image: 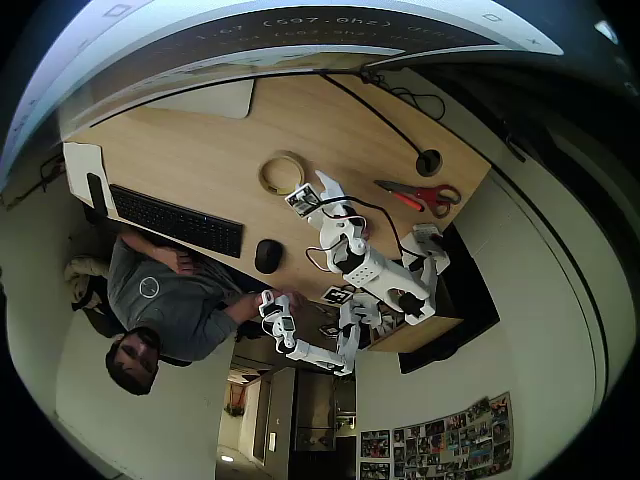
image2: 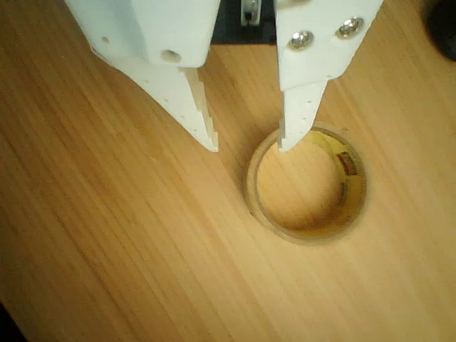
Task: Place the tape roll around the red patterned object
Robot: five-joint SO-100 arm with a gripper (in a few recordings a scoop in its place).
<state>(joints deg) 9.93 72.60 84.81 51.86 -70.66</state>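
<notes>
lies flat on the wooden table [image2: 107, 235], the tape roll [image2: 306, 187], right of centre in the wrist view and upper centre of the overhead view [image: 282, 173], just above and left of the arm's white head. looks light and stiff: a thin-walled beige ring with a wide open middle, bare wood showing through the hole, a printed label visible on the inner wall at the right. likely to slide on the smooth wood if nudged sideways, and to tip or swing if pinched off balance. no sign of fragility. best hold, judging from the shape: across the wall itself, one finger down inside the hole and the other outside, low on the band so the ring hangs level.

stands open, the gripper [image2: 248, 146], fingers clearly apart and holding nothing. right fingertip in the wrist view sits over the upper left rim of the ring, at or just inside the wall; hard to tell whether touching or hovering just above. left, toothed fingertip lies outside the ring over bare wood, near its left edge. so brackets the near wall already, with a gap much wider than the wall is thick. seems to call for a short drop and a close.

cannot make out the red patterned object with any certainty. red-handled scissors [image: 425, 195] rest at the right of the overhead view, well apart from the ring.
</notes>
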